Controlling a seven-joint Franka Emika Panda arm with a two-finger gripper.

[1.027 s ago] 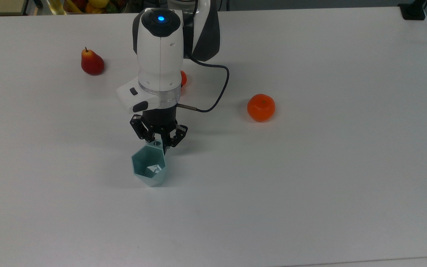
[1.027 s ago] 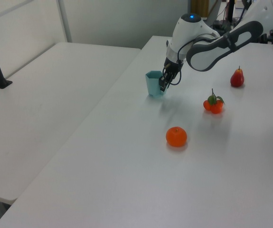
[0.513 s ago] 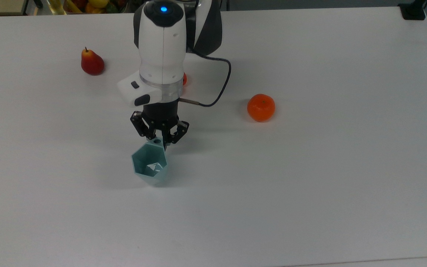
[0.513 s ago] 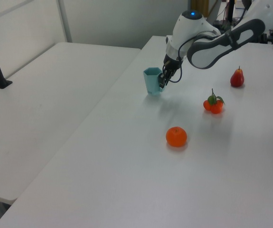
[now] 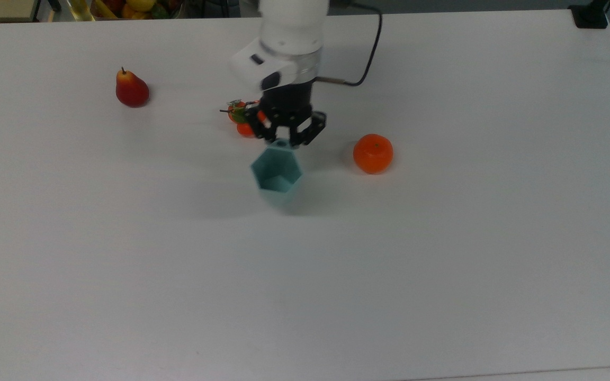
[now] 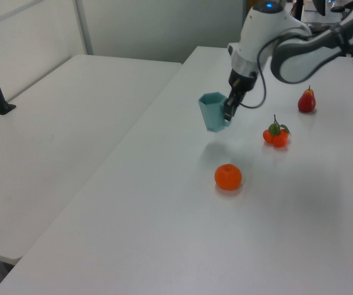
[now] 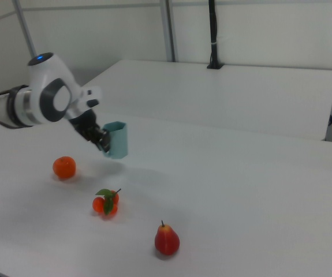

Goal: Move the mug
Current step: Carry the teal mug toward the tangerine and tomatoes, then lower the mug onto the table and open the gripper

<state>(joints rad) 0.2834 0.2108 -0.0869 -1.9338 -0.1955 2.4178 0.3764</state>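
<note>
Mug (image 5: 277,176) hangs upright off the tabletop (image 5: 442,264), your pincer (image 5: 287,141) clamped on its handle tab, apparently; the orange (image 5: 373,153) sits near, to the top view's right.

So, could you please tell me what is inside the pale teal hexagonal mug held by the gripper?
The top view looks into the pale teal hexagonal mug: bare teal walls and floor, nothing inside. The gripper clamps the handle tab, covering nothing within.
</note>
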